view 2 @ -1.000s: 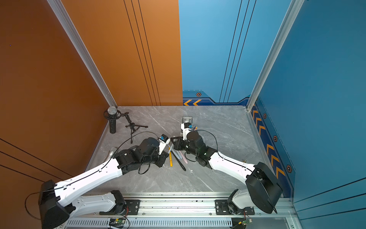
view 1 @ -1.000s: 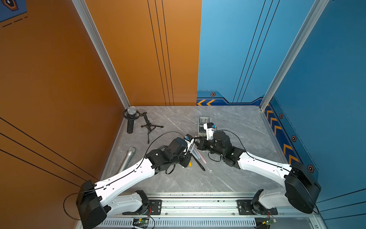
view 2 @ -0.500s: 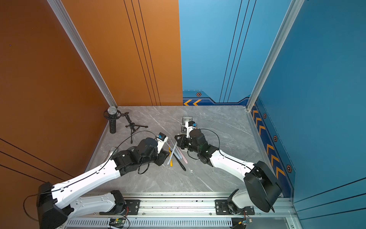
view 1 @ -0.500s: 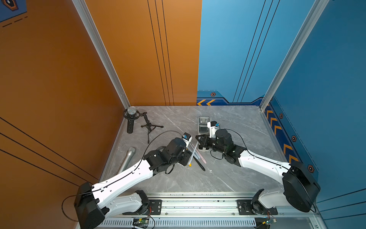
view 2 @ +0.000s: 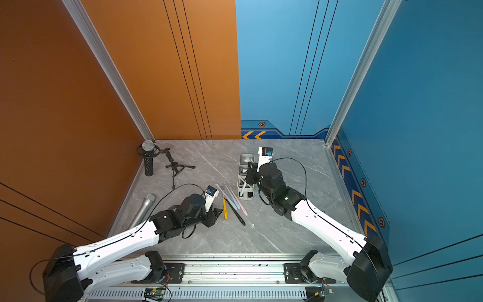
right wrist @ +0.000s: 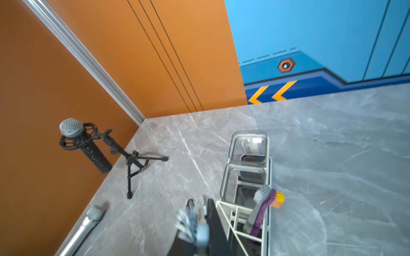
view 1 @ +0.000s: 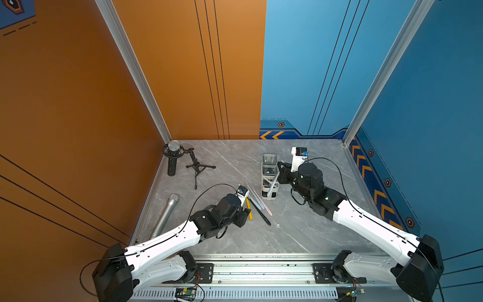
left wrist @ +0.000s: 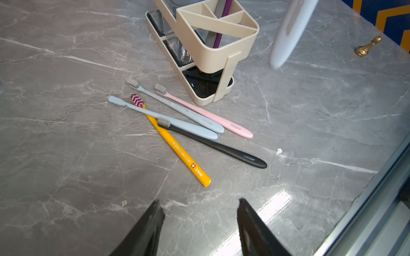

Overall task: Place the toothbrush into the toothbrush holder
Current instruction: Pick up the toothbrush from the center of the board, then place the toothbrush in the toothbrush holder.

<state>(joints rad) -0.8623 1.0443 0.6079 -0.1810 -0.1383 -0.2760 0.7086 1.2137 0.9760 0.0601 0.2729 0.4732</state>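
The toothbrush holder (view 1: 264, 183) (view 2: 239, 186) is a narrow cream-white rack standing mid-table, with a purple and a grey brush (right wrist: 264, 208) in its end compartment. My right gripper (view 1: 280, 170) (right wrist: 199, 202) is shut on a pale blue toothbrush (view 1: 272, 183) (right wrist: 200, 231) just below its bristles. The brush hangs tilted, its handle end (left wrist: 288, 33) in the air beside the holder's near end (left wrist: 217, 40), touching nothing. My left gripper (view 1: 244, 217) (left wrist: 199, 201) stands open and empty over bare table, just short of several loose toothbrushes (left wrist: 177, 146).
The loose brushes are yellow, black (left wrist: 213, 146), pink (left wrist: 206, 113) and two pale blue, lying crossed by the holder's foot. A black microphone on a tripod (view 1: 172, 159) and a silver microphone (view 1: 166, 214) lie at the left. A brass pawn (left wrist: 368, 46) stands beyond the holder.
The two grippers met at the pale blue toothbrush. My left gripper opened, let go of it and sank a little. My right arm carried it back to the holder.
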